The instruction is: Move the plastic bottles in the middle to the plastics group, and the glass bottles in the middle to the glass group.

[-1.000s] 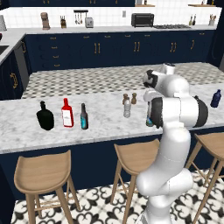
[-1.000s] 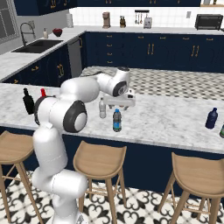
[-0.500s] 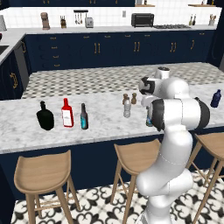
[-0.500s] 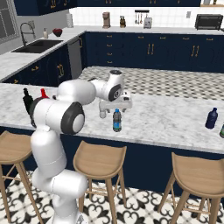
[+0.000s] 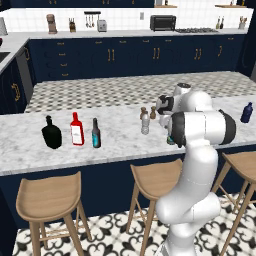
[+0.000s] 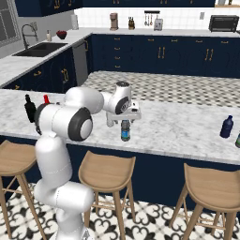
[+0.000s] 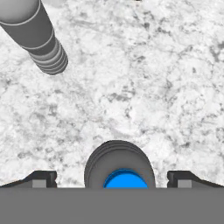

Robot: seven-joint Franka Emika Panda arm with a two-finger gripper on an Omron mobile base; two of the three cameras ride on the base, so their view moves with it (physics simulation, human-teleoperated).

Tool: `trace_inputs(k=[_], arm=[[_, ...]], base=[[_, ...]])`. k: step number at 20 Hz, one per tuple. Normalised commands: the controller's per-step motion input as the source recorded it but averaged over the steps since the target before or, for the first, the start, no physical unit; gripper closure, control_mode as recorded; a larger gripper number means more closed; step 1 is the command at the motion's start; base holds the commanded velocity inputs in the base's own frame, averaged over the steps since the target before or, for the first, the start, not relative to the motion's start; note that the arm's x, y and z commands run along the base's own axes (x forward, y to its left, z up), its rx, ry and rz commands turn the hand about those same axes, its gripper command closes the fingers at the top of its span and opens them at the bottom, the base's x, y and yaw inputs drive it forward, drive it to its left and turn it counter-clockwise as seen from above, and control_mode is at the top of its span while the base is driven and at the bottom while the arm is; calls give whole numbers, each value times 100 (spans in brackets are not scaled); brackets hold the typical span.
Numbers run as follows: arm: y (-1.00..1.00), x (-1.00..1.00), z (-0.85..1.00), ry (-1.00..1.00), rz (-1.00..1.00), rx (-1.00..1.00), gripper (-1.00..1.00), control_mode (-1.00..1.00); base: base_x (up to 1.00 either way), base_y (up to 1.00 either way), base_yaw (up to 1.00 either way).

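You've got the gripper (image 6: 123, 119) wide open, holding nothing, pointed straight down over the marble counter (image 6: 178, 126). In the hand view the two fingertips (image 7: 41, 179) stand well apart w/ the blue-label bottle (image 7: 119, 168) centred between them, seen from the top: ribbed grey shoulder, bright blue patch in the middle. Neither tip touches it. From the right base view that same bottle (image 6: 125, 130) stands upright just under the hand, near the counter's front edge.

The clear greyish bottle (image 5: 145, 123) stands upright just left of the arm in the left base view; in the hand view it's the grey ribbed cylinder (image 7: 37, 34) at top left, apart from the gripper. Two small brown shakers (image 5: 148, 112) sit just behind it.

Far left on the counter you have the squat black bottle (image 5: 51, 133), the red bottle w/ white label (image 5: 76, 130) beside it, then the slim dark bottle w/ teal label (image 5: 95, 134) just right of the red one, all upright, close together, not touching as far as you can tell. The navy-blue bottle (image 6: 227, 127) stands beside another bottle near the counter's right end, well apart from the gripper; also seen at (image 5: 246, 113) in the left base view.

Wooden stools (image 6: 106, 174) line the front of the counter.
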Motion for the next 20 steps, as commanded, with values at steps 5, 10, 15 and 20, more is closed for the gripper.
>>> trace_inputs(k=[5,10,15,20], arm=[[-13,11,-3,0,0,0,-100,-100],[0,0,0,0,0,0,100,-100],[0,0,0,0,0,0,100,-100],[-3,1,25,0,0,-3,100,-100]], base=[[0,0,0],[0,0,0],[0,0,0],[0,0,0]])
